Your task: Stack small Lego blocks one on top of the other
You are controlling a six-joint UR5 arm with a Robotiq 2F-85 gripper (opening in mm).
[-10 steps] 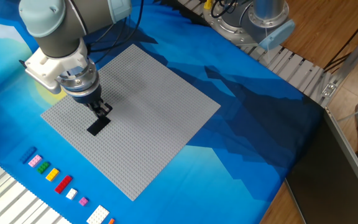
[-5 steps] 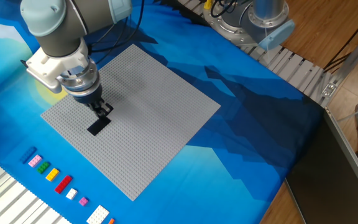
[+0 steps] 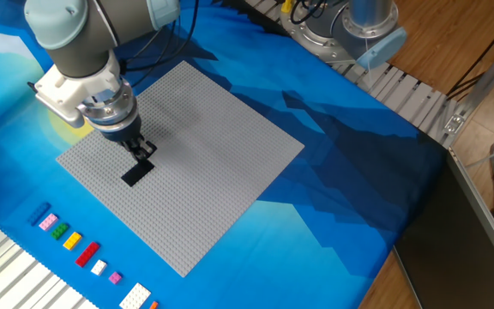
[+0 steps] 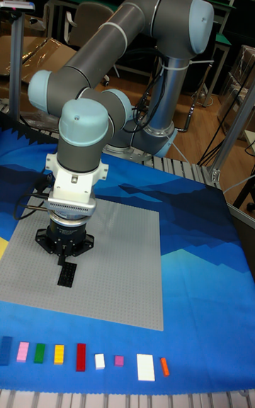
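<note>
A flat black Lego block (image 3: 135, 173) lies on the grey baseplate (image 3: 204, 154), also seen as the black block (image 4: 67, 275) in the tall fixed view. My gripper (image 3: 142, 151) points straight down at the block's far end, its dark fingertips at or just above it; the gripper (image 4: 69, 262) looks narrow from the front. The fingers blend with the black block, so their spacing and any hold are unclear. A small blue Lego block (image 3: 39, 215) rests on the blue cloth at the left end of a row, the same blue block (image 4: 6, 350) at bottom left.
A row of several small coloured bricks runs along the cloth's near edge: pink (image 3: 48, 221), green (image 3: 58, 230), yellow (image 3: 71, 240), red (image 3: 87, 252), white (image 3: 133, 296). The arm's base (image 3: 354, 30) stands at the back right on a slatted metal table top.
</note>
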